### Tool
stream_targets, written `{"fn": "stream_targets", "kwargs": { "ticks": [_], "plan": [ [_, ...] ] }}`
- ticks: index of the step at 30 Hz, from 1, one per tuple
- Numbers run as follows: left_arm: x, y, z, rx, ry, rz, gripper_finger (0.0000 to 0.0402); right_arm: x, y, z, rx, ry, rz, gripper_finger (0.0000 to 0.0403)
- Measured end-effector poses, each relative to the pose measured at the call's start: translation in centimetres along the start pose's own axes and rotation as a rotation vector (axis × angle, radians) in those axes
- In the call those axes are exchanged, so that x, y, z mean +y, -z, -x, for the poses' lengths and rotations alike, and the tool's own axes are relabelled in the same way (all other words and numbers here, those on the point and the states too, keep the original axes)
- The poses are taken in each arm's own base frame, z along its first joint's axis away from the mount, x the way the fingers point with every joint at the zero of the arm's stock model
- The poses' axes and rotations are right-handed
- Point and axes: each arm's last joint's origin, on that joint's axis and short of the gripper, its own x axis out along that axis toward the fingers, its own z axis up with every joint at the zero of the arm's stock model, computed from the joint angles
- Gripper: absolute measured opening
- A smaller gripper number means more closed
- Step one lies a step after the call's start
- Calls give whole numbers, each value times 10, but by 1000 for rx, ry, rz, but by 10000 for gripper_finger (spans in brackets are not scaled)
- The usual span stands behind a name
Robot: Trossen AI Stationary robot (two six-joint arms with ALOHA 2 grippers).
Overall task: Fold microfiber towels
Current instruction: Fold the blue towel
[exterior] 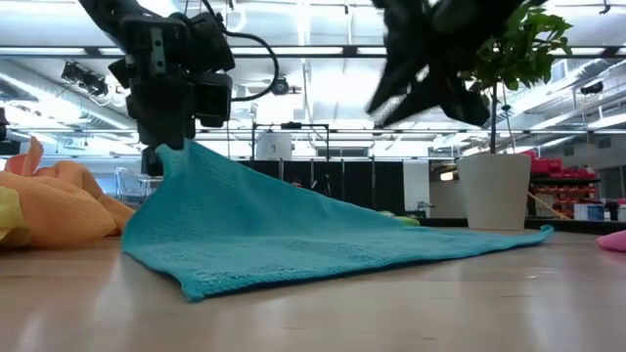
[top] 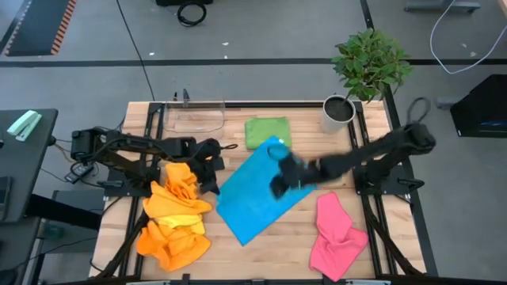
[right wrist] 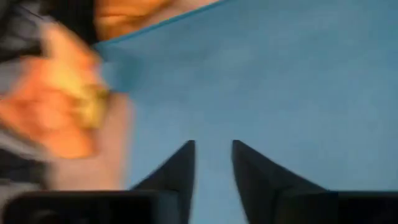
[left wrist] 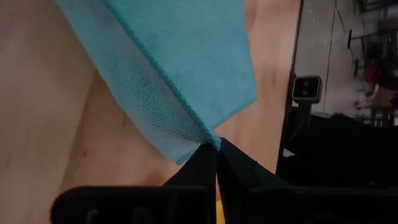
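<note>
Two dark arms reach in over the wooden worktop (top: 269, 245), and we see a blue towel (top: 257, 194) spread flat near its middle. Our left tool (top: 212, 180) has its fingers pressed together on that towel's left edge; in the low view (exterior: 161, 156) the cloth rises to a peak there and slopes down to the boards on both sides, and in the left wrist view (left wrist: 216, 155) the pinched hem runs straight into the closed tips. Our right tool (top: 279, 187) hangs over the blue towel, on its right half; in the right wrist view (right wrist: 212, 152) its two fingers stand a little apart with only blue cloth showing between them, and we cannot see them touching it.

Beside the left tool lies a heap of orange and yellow towels (top: 174, 218), just clear of the blue towel's left edge. One green towel (top: 267, 131) sits folded at the far side of the worktop, just beyond the blue one. A pink towel (top: 337, 233) lies crumpled near the right front corner, apart from the rest. A clear plastic tray (top: 194, 117) stands at the far left, and a potted plant (top: 366, 67) at the far right corner.

We can read no brand, label or writing on any of these things.
</note>
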Motion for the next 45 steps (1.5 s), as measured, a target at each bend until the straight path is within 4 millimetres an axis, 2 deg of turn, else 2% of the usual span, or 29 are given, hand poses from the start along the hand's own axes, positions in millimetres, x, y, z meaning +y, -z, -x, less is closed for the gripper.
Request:
{"fn": "stream_targets", "kwargs": {
  "ticks": [3, 6, 12, 16, 19, 22, 28, 33, 38, 41, 45],
  "plan": [
    [-2, 1, -1, 6, 3, -25, 9, 26, 50, -18, -39, -40, -30, 24],
    [-2, 1, -2, 10, 3, -43, 17, 49, 79, -40, -41, -27, -13, 8],
    [-2, 2, -2, 13, 0, -27, 7, 79, 107, -97, 32, 47, 81, 3],
    [-2, 2, -2, 13, -1, 3, 17, 79, 117, -120, 106, 124, 118, 2],
    [-2, 2, -2, 14, -3, 56, 13, 75, 123, -126, 150, 129, 128, 2],
    [-7, 5, -6, 31, 1, 151, 6, 72, 132, -119, 202, 138, 186, 2],
    [-45, 25, -34, 99, 14, 210, 14, 69, 160, -69, 369, 223, 389, 1],
    [-81, 43, -55, -2, 14, 258, 6, 71, 171, -28, 445, 243, 524, 1],
    [-111, 56, -65, -154, 73, 317, 20, 79, 168, 2, 444, 168, 614, 1],
    [-118, 65, -69, -200, 55, 320, 13, 85, 168, 15, 434, 115, 643, 1],
    [-113, 78, -73, -187, -62, 334, 6, 90, 180, 20, 435, 35, 684, 1]
  ]
}}
